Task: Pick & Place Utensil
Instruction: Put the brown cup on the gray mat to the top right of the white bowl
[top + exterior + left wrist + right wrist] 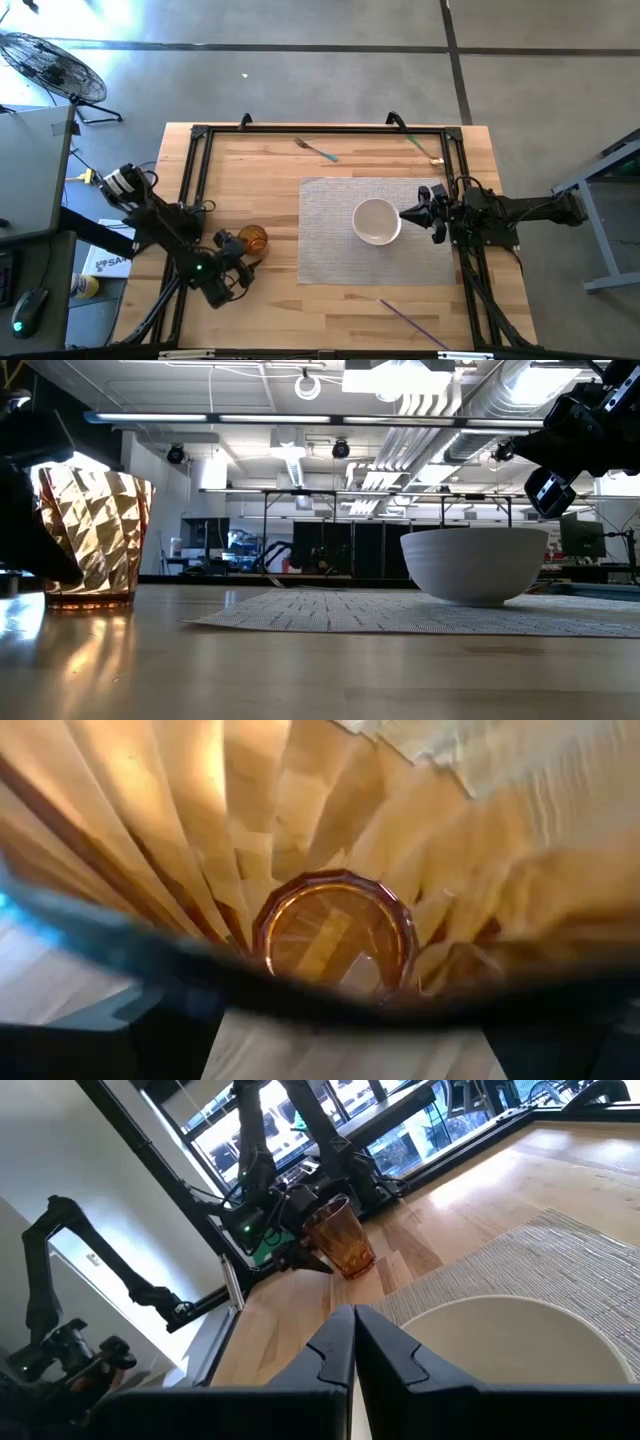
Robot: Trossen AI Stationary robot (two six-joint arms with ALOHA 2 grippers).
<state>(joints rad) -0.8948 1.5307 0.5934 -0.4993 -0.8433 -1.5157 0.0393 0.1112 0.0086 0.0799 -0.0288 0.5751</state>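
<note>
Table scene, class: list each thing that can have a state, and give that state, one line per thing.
Amber glass: upright, off the mat, left gripper at it.
White bowl: upright on the placemat.
Right gripper: shut, beside the bowl's rim.
Fork: flat on the table.
Purple utensil: flat on the table.

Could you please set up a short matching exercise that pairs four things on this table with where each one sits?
Things:
1. white bowl
2. amber glass
3. fork
4. purple utensil

Places:
A. on the bare wood near the table's far edge
B. on the grey placemat, just in front of the right claw
C. on the wood at the near edge, beside the mat's corner
D. on the wood left of the mat, at the left claw

Pairs: 1-B, 2-D, 3-A, 4-C
</note>
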